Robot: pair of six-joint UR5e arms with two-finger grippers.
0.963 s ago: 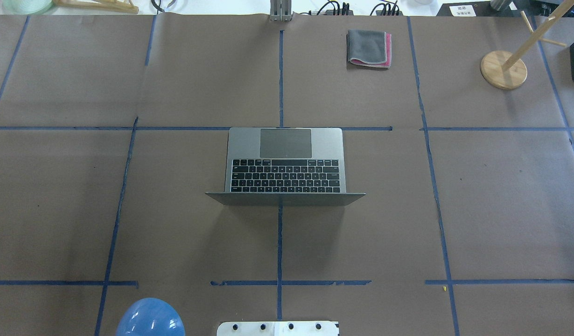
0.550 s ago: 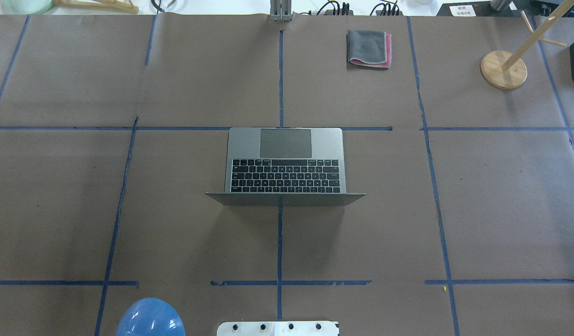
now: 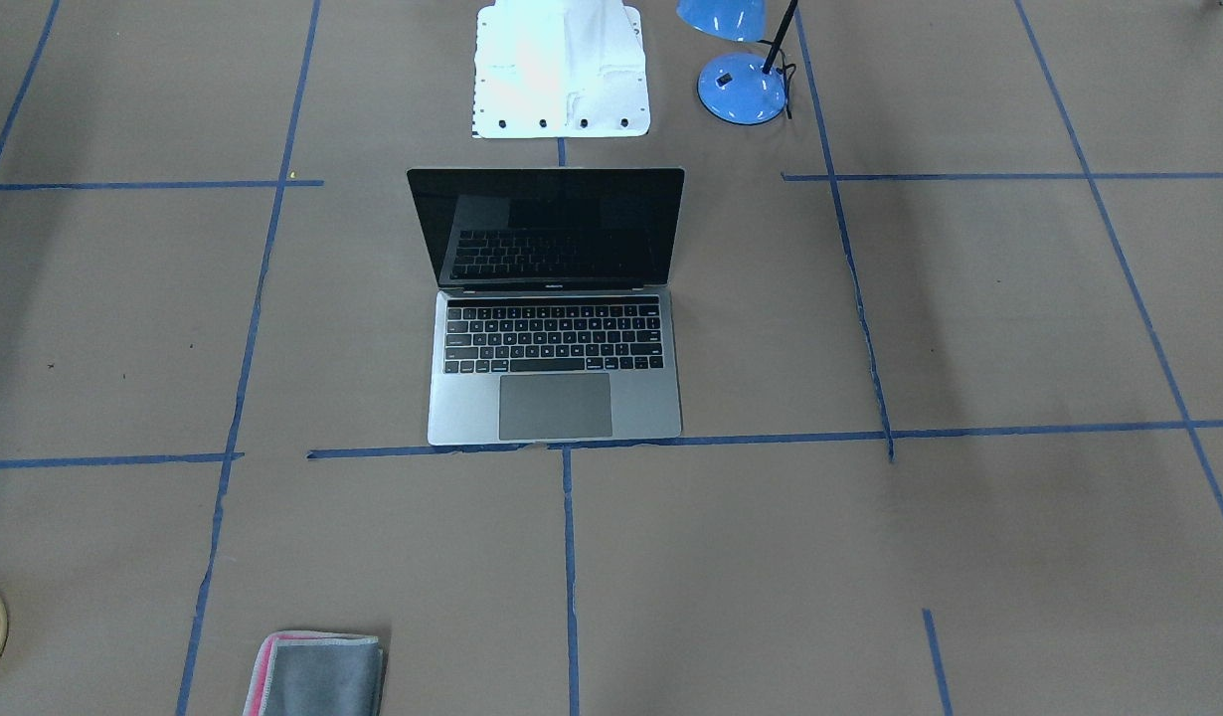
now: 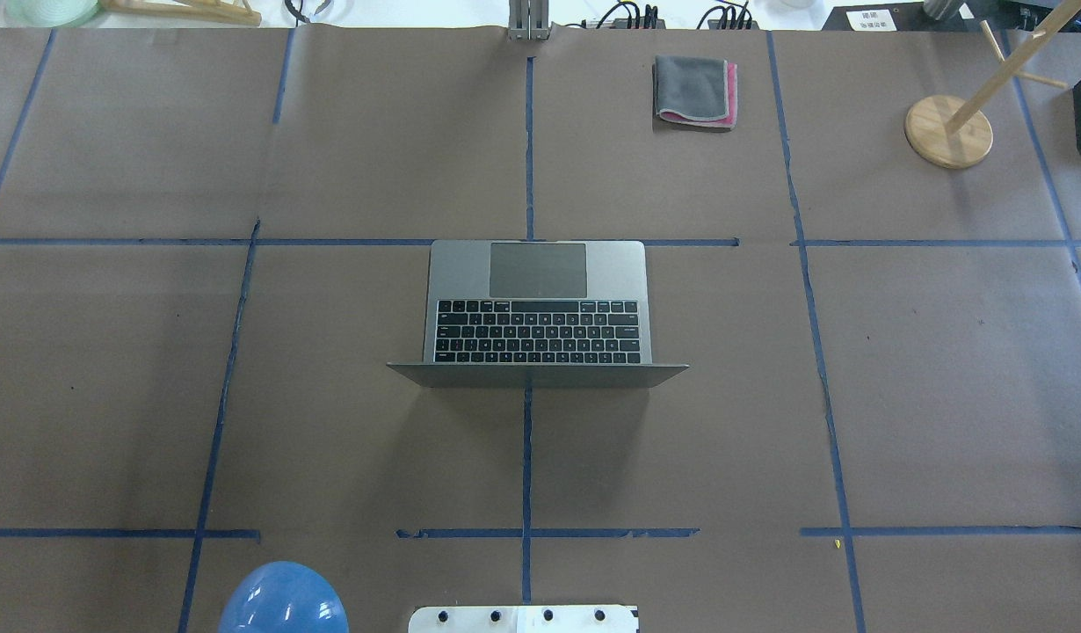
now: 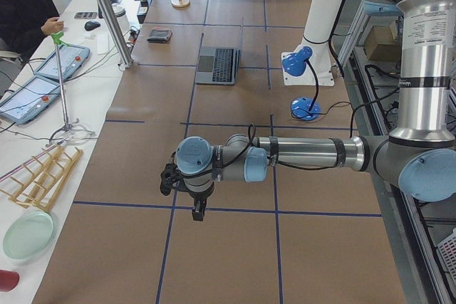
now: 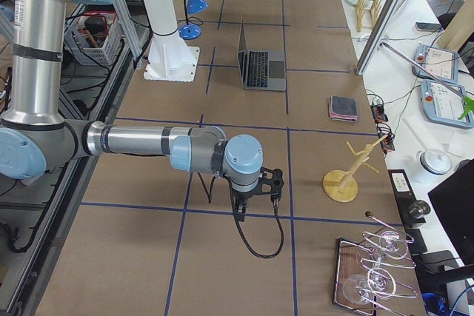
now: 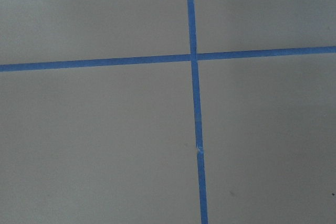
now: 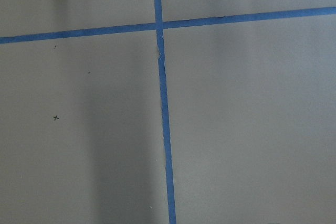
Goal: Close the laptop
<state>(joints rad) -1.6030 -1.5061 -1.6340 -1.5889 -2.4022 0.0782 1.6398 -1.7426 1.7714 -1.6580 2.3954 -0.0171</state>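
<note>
The laptop sits open at the middle of the table, hinge side toward the robot's white base plate, the trackpad edge lying along a blue tape line. From overhead its lid shows only as a thin grey edge over the keyboard. The front-facing view instead shows the screen face, black, with the keys mirrored faintly in it, and the lid leaning a little back from upright. That view also shows the foot of the blue lamp beyond the laptop's hinge side, where the overhead view catches only the lamp's shade. A folded grey-and-pink cloth lies well beyond the laptop's trackpad side, and a wooden stand is farther off on the robot's right. Only the two side cameras catch the arms. The left arm reaches out level and low over the paper, well apart from the laptop toward the table's left end, its wrist turned so the left gripper points down. The right arm mirrors it at the other end, right gripper also pointing down. Whether either gripper's fingers are apart or together I cannot tell (both wrist cameras show only brown paper and crossing tape).
</note>
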